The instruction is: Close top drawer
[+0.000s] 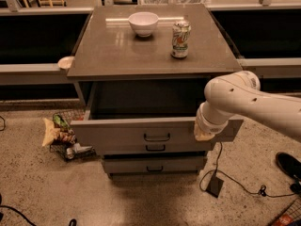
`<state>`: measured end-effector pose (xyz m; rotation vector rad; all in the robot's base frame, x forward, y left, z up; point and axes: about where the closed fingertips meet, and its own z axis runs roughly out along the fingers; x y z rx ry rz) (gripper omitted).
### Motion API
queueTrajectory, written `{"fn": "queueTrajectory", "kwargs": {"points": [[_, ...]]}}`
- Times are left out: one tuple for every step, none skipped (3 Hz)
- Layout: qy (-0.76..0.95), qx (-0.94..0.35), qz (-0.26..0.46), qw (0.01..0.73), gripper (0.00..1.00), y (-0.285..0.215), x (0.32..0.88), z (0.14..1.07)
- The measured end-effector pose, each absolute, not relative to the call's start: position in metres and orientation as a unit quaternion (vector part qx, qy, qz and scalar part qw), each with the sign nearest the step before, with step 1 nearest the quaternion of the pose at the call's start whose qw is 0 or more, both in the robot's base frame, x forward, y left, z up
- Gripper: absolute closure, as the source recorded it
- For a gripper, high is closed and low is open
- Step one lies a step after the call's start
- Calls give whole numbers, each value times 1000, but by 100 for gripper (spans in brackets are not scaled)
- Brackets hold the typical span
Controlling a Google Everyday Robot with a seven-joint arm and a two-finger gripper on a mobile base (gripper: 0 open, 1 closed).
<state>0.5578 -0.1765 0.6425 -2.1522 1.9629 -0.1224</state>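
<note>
1. The top drawer (117,133) is seen pulled well out of the grey cabinet (141,55), so that its dark inside is exposed beneath the cabinet top.
2. A small dark bar handle (156,137) is mounted at the centre of the drawer's front panel.
3. The gripper (203,134) is placed at the right part of that front panel, level with the handle but well to its right, and it appears to be touching the panel.
4. Whether the gripper is wide or narrow cannot be told, since it is largely hidden by the white wrist (214,114); nothing is seen to be held by it.
5. The white arm (263,105) is extended from the right edge of the view toward the drawer.
6. Two shorter drawer fronts are found below: the middle one (154,148) is mostly covered by the open drawer, and the lowest one (154,166) is set just above the floor.
7. On the cabinet top, a white bowl (143,23) is set toward the back, and a soda can (180,39) is stood upright just to its right and nearer the front.
8. A wire basket (63,140) with snack bags is laid on the floor by the cabinet's left side.
9. A black cable and a small black box (215,185) are seen on the floor at the right.
</note>
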Motion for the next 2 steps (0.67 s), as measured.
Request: {"fn": "queueTrajectory", "kwargs": {"points": [[677,-722,-68,125,83,-182,575,647],[680,-717,-74,134,60,-187,585,648]]}}
